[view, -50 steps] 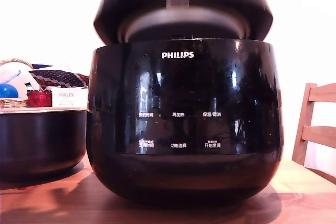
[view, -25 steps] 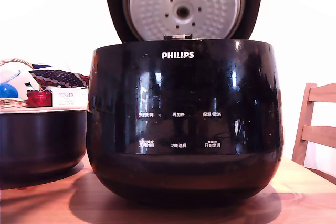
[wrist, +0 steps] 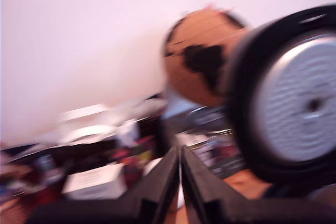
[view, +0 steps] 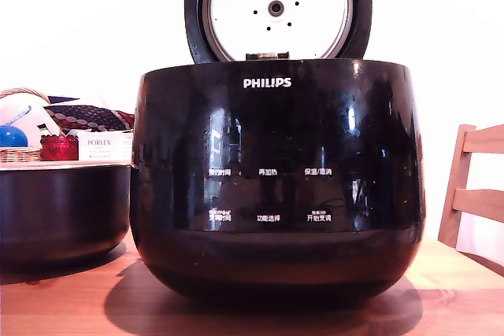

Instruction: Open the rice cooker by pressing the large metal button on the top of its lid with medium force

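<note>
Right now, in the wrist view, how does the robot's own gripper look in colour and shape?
The gripper shows as two black fingers, each tapering to a narrow, wedge-like tip, with wider black bases toward the frame's edge. The picture is blurred, so no markings or cables can be made out. The exterior view shows no part of the arm.

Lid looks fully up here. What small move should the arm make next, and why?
Probably just back the gripper away and stop. The lid stands upright above the rice cooker, its silver inner disc facing the exterior view, and the gripper's jaws are closed on nothing, so no further press seems needed.
</note>
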Controlling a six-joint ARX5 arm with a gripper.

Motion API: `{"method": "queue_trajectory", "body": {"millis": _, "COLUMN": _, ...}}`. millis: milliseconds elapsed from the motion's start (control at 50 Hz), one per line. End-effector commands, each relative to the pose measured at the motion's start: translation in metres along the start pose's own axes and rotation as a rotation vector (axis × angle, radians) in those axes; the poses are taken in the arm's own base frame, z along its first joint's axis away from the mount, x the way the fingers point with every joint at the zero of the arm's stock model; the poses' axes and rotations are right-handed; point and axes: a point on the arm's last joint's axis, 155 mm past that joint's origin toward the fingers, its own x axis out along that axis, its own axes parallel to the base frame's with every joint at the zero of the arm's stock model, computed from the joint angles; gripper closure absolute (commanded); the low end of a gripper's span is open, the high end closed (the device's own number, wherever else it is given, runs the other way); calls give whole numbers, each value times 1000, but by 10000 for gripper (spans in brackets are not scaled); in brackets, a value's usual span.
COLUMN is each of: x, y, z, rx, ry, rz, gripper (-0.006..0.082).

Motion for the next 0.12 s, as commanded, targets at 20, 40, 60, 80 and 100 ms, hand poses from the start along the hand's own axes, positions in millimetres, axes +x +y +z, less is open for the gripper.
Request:
{"method": "queue_trajectory", "body": {"millis": 20, "x": -3, "y": 10, "z": -9, "rx": 7, "ry": 11, "rz": 34, "gripper": 791}}
{"method": "queue_trajectory", "body": {"millis": 40, "x": -4, "y": 12, "z": -8, "rx": 7, "ry": 9, "rz": 41, "gripper": 791}}
{"method": "queue_trajectory", "body": {"millis": 60, "x": -5, "y": 14, "z": -8, "rx": 7, "ry": 8, "rz": 49, "gripper": 791}}
{"method": "queue_trajectory", "body": {"millis": 80, "x": -5, "y": 17, "z": -7, "rx": 7, "ry": 5, "rz": 55, "gripper": 791}}
{"method": "queue_trajectory", "body": {"millis": 100, "x": -6, "y": 18, "z": -7, "rx": 7, "ry": 4, "rz": 61, "gripper": 791}}
